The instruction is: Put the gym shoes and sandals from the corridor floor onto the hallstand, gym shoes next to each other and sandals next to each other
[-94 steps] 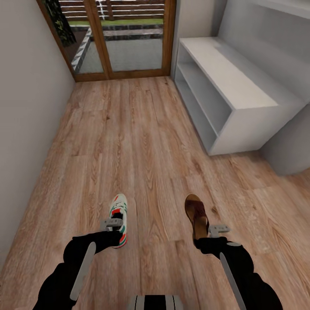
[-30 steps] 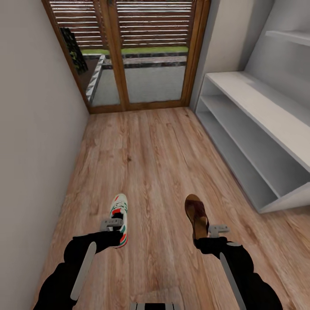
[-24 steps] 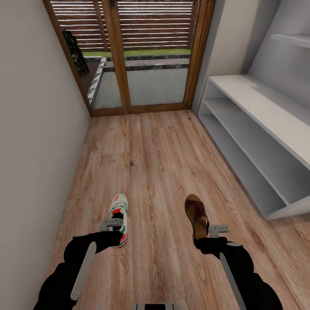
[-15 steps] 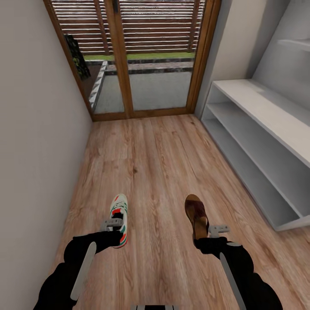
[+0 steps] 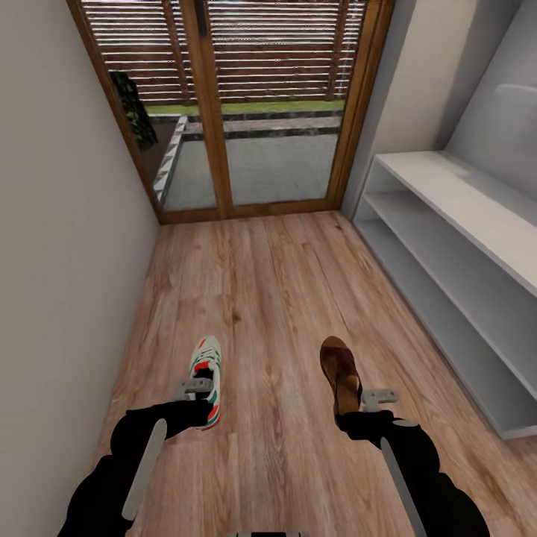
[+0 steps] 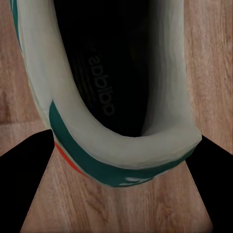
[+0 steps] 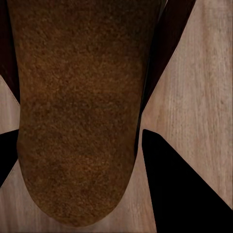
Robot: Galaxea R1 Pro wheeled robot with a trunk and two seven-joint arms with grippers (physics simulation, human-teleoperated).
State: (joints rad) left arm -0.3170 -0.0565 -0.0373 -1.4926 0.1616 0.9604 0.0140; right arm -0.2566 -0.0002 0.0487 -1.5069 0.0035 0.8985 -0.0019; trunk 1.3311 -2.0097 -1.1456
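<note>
Left claw (image 5: 195,389) gripping gym shoe (image 5: 206,378), right claw (image 5: 371,398) apparently gripping sandal (image 5: 340,373); either could slip during turn toward hallstand (image 5: 477,216).

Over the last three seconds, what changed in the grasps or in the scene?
The view shifted: the camera moved up the corridor toward the glass door, and the hallstand now runs along the right. Unchanged: left gripper holds the gym shoe, right gripper holds the sandal.

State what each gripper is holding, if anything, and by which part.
The left gripper holds a gym shoe by its heel collar; the right gripper holds a sandal by its heel end.
</note>
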